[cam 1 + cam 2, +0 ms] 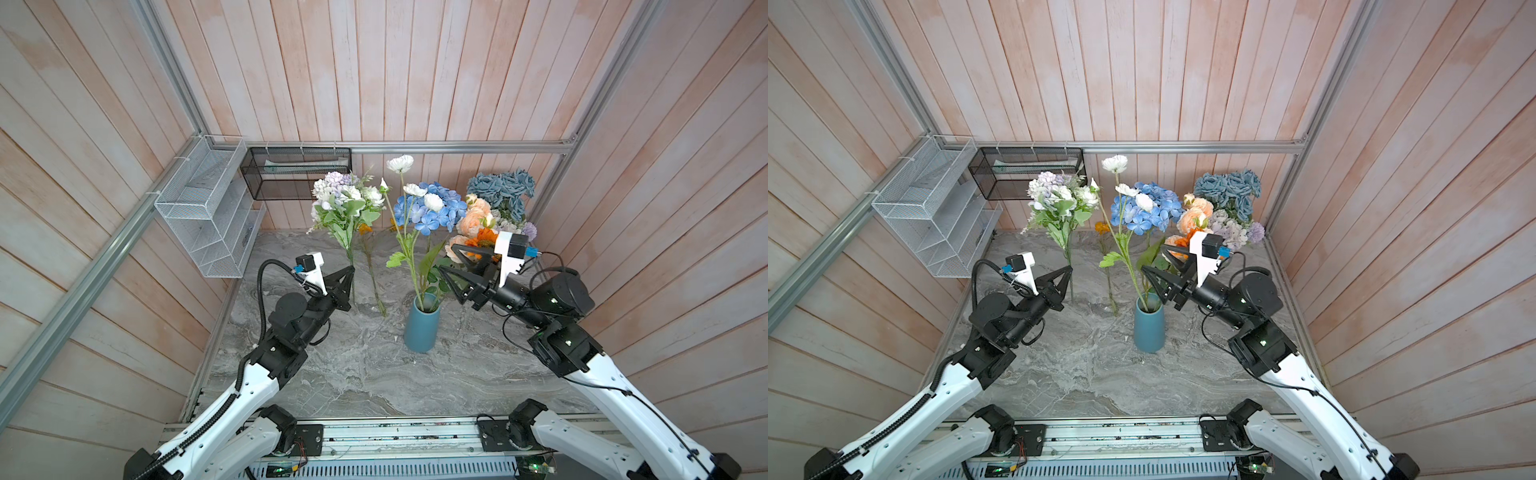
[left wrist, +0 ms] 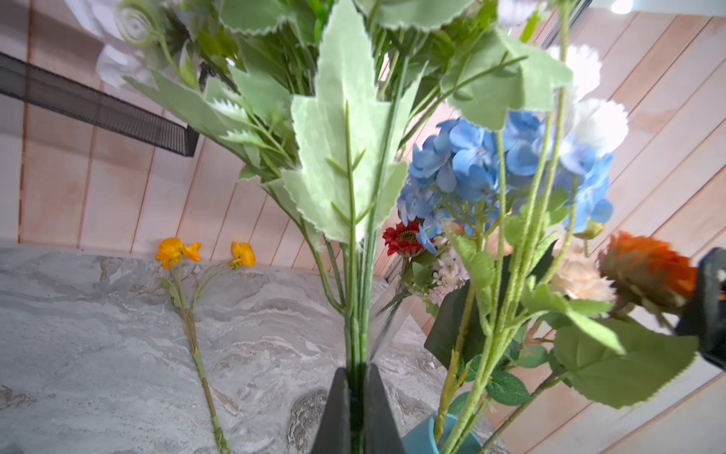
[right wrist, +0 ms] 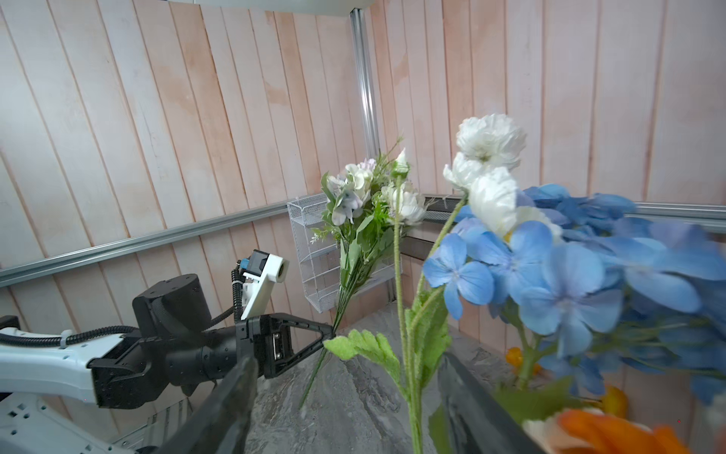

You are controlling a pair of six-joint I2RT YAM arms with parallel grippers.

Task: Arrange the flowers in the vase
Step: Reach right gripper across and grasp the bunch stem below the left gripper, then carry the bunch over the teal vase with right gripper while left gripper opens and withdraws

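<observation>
Currently left gripper (image 1: 352, 271) grips white-lilac bouquet (image 1: 347, 203), right gripper (image 1: 449, 258) released astride white spray (image 1: 400, 163); snagged leaves could tip vase (image 1: 420, 332).

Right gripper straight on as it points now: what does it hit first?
Likely the white spray's stem standing in the vase, off-centre between the open jaws of the right gripper; depth is unclear.

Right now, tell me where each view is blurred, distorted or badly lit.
In both top views: sharp, even light, but the wide lens splays the wall planks outward. Left wrist view: mostly sharp, the orange bloom smeared. Right wrist view: the blue hydrangea and the right gripper's fingers are blurred; the left gripper is crisp.
</observation>
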